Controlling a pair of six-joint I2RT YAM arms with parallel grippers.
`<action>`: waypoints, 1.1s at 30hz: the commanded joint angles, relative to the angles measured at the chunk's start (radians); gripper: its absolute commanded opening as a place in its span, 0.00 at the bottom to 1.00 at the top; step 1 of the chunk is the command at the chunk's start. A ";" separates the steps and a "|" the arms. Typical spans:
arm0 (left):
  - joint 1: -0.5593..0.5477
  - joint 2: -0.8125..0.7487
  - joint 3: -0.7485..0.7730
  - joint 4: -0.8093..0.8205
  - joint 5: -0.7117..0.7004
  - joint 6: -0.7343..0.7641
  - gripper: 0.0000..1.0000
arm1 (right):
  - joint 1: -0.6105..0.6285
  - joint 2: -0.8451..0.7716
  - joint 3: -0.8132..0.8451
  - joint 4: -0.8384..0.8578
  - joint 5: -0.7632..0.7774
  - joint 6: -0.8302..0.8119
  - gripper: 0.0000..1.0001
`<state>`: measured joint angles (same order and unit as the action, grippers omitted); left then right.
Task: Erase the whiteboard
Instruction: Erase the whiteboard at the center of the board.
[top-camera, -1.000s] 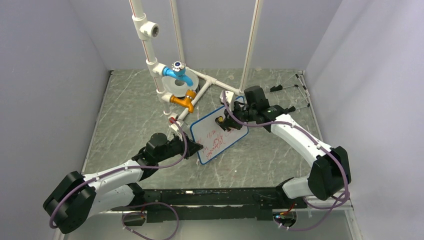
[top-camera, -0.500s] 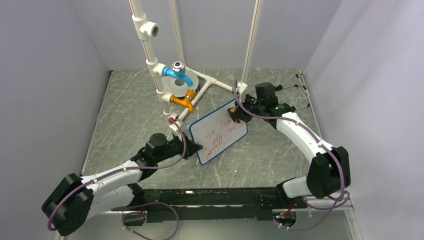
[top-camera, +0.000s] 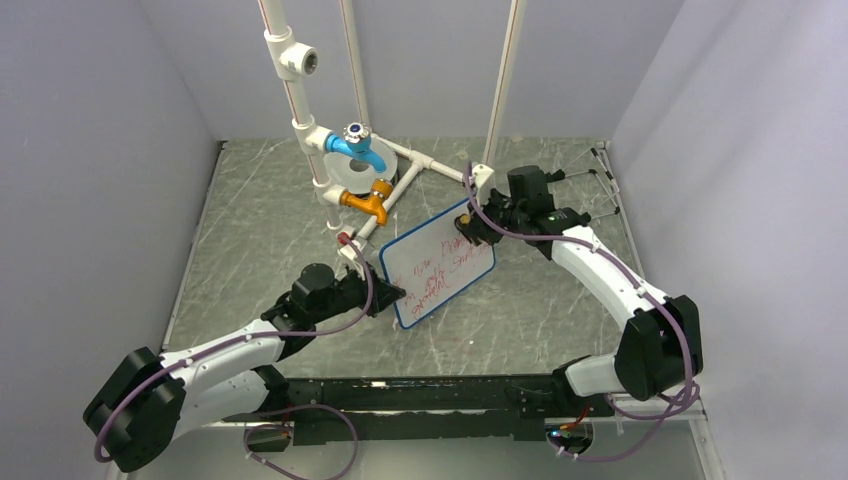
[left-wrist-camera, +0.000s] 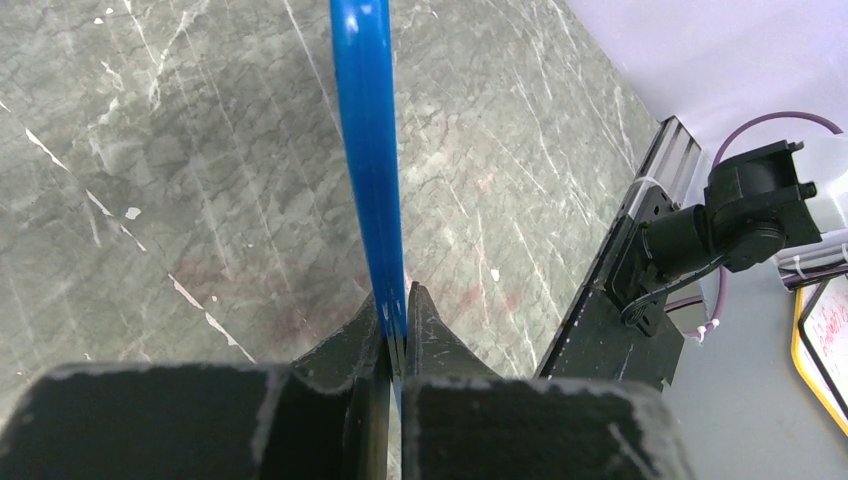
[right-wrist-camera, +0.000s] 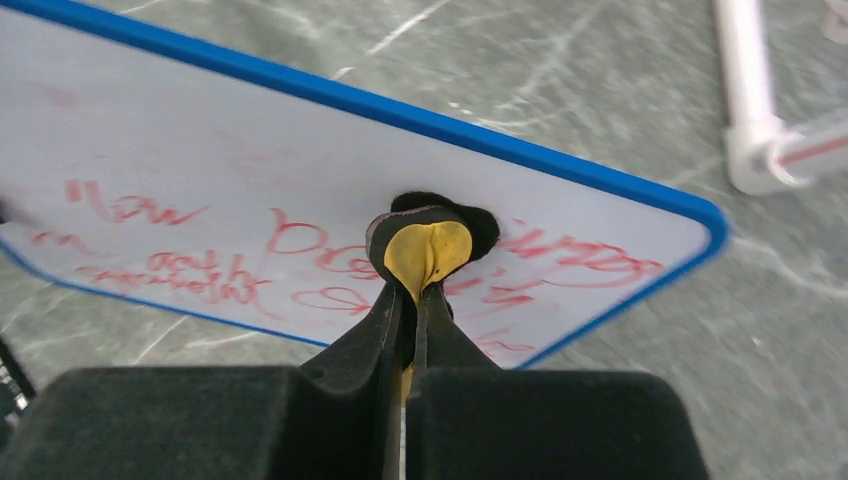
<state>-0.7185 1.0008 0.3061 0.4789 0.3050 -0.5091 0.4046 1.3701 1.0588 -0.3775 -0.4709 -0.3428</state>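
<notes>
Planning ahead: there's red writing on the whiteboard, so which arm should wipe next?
Right. The right gripper is shut on a yellow eraser pad against the whiteboard face; the left gripper is clamped on its blue rim, holding it.

Red handwriting (right-wrist-camera: 170, 268) on the whiteboard (right-wrist-camera: 200, 140), too scrawled to read

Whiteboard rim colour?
Blue; the whiteboard rim shows best in the right wrist view.

One blue-rimmed whiteboard (top-camera: 438, 267), one yellow pad (right-wrist-camera: 425, 248). Two grippers: left gripper (left-wrist-camera: 397, 308), right gripper (right-wrist-camera: 410, 295). Two taps near the table's (top-camera: 250, 220) far edge: blue tap (top-camera: 355, 148), orange tap (top-camera: 366, 203).
</notes>
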 joint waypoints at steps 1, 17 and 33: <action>-0.012 -0.021 0.067 -0.003 0.070 0.048 0.00 | -0.026 -0.016 0.002 0.077 0.122 0.021 0.00; -0.012 -0.018 0.115 -0.068 0.061 0.110 0.00 | -0.026 -0.066 -0.012 0.068 -0.001 -0.003 0.00; -0.005 0.027 0.121 0.005 0.078 0.107 0.00 | -0.040 -0.068 -0.013 -0.069 -0.304 -0.188 0.00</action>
<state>-0.7223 1.0119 0.3874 0.3767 0.3309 -0.4236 0.3286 1.3205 1.0332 -0.4030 -0.6216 -0.4423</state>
